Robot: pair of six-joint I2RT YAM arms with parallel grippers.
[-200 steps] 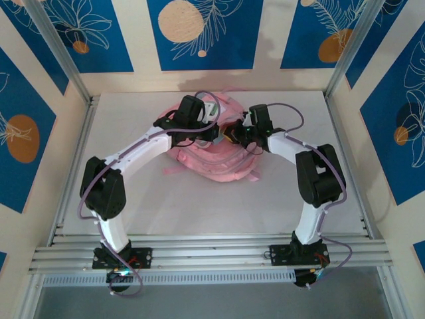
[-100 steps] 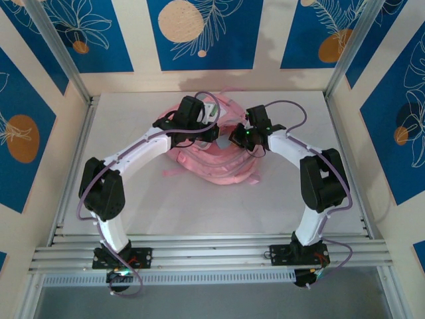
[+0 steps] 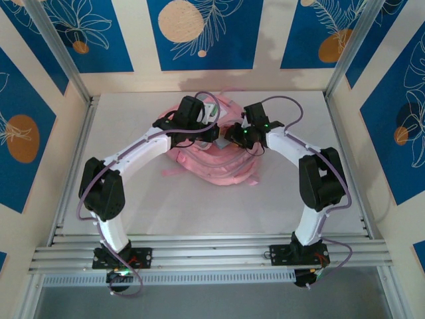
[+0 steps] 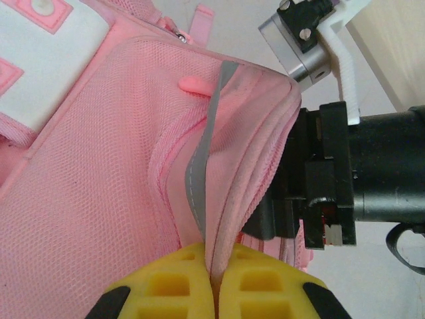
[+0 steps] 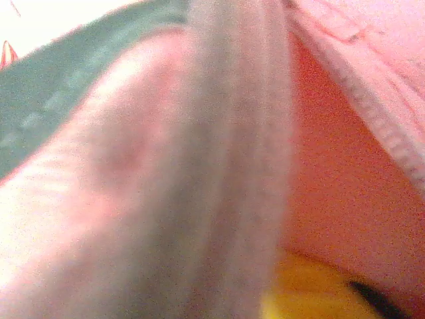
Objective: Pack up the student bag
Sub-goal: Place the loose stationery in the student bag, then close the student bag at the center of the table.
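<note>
Pink student bag is found by the table's far edge, centred. Its seam fold is pinched by the left gripper. The right gripper is pressed against it; jaw state cannot be judged.

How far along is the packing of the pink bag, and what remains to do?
Done: the student bag lies on the table, with both arms at it. In hand: the left gripper pinches the bag's grey-trimmed edge, and the right gripper is at the same opening, its jaws unclear. Left, probably: filling and closing the bag.
</note>
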